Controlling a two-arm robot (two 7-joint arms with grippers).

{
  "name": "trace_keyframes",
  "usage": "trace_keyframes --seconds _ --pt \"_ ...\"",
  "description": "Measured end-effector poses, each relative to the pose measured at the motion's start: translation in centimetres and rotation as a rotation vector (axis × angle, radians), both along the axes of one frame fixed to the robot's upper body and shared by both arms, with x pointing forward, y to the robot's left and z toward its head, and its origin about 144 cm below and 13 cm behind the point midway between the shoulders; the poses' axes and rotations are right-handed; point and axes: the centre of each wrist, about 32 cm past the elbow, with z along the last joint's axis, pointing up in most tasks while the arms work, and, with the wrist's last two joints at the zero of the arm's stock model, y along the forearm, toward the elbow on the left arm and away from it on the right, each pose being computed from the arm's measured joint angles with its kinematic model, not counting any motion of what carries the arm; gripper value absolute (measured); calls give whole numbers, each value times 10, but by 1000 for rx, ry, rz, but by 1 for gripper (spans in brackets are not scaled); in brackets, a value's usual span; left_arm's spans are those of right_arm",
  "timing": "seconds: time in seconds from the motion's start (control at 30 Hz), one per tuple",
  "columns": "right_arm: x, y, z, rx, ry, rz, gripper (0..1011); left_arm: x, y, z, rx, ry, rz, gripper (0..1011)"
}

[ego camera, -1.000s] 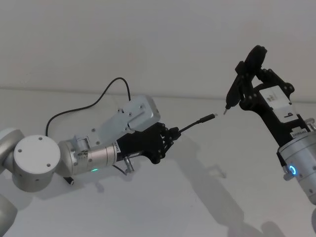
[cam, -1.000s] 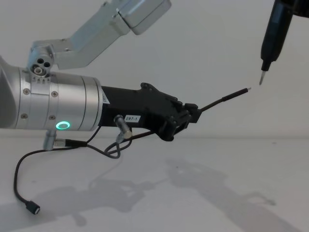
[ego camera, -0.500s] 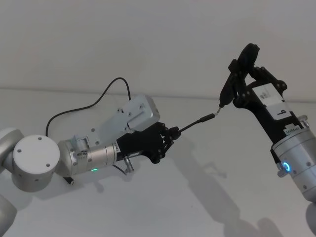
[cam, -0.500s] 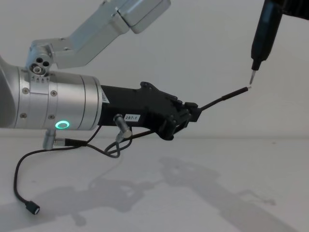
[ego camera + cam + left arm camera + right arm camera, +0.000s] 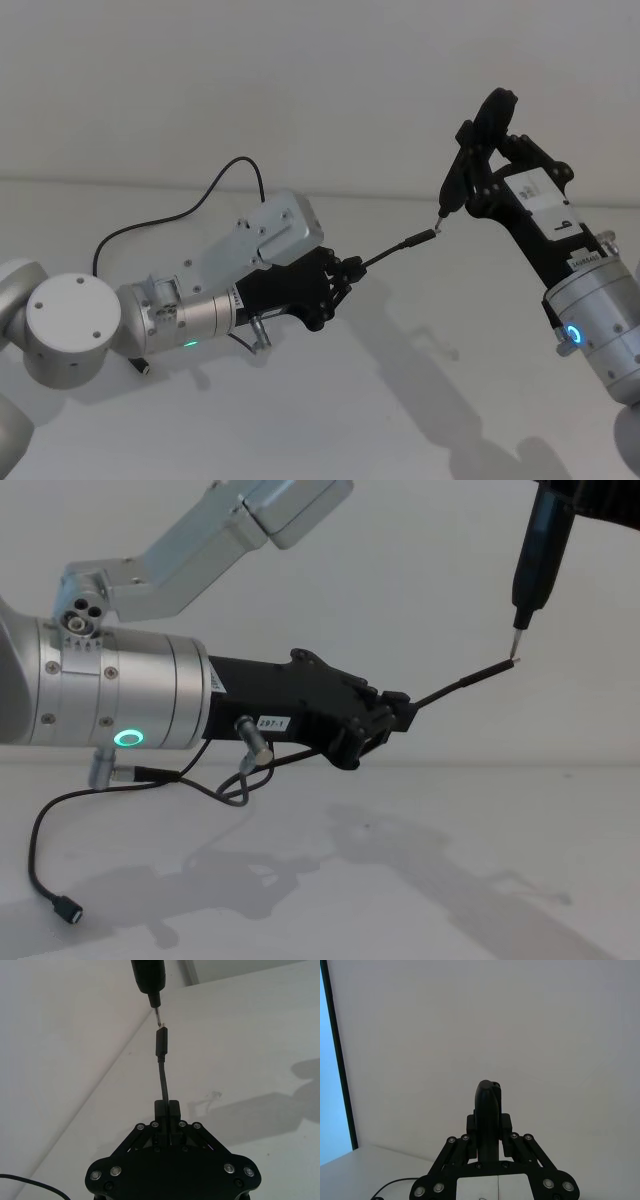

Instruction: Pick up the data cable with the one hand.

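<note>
Black cable stock, thin and flexible, is clamped between the fingers of my left gripper point(image 5: 352, 270), which are closed tight on the data cable point(image 5: 462, 685) a little way behind its slim straight plug point(image 5: 161, 1042). That free end juts forward and upward in the air, well above the white table point(image 5: 330, 400). The remainder of the cable trails back past my silver forearm and drops to the table, where the wider small plug point(image 5: 66, 910) lies near the front edge in the chest view. My right gripper point(image 5: 489, 1125) is raised to the right and is closed around a dark pen-like tool point(image 5: 532, 560), whose pointed tip point(image 5: 157, 1014) sits at the very end of the slim plug; in the left wrist view they appear to touch or nearly so, though I cannot confirm contact. I judge the pick-up itself achieved, the cable being off the surface at the gripped end. To hold this step well I should maintain clamp pressure, keep the wrist steady so the unsupported plug end does not droop or swing, and avoid dragging the slack. Obstructions noted: the tool tip directly ahead of the plug, and the short dark wire point(image 5: 235, 780) looped beneath my wrist, which must not snag the trailing cable.
</note>
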Motion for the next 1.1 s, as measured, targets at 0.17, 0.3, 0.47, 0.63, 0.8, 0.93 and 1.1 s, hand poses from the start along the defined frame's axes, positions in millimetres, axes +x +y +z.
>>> trace_keyframes --seconds 0.17,0.3,0.47,0.63,0.8,0.93,1.1 --pt "1 0 0 -4 3 -1 268 0 0 0 0 0 0 42" --pt "1 0 0 -7 4 -2 268 0 0 0 0 0 0 42" --pt "1 -1 0 -11 6 -5 268 0 0 0 0 0 0 42" --pt "1 -1 0 -13 6 -6 268 0 0 0 0 0 0 42" --pt "1 -1 0 -14 7 -7 268 0 0 0 0 0 0 42" --pt "1 -1 0 -15 7 -8 268 0 0 0 0 0 0 42" --pt "1 -1 0 -15 8 -9 268 0 0 0 0 0 0 42"
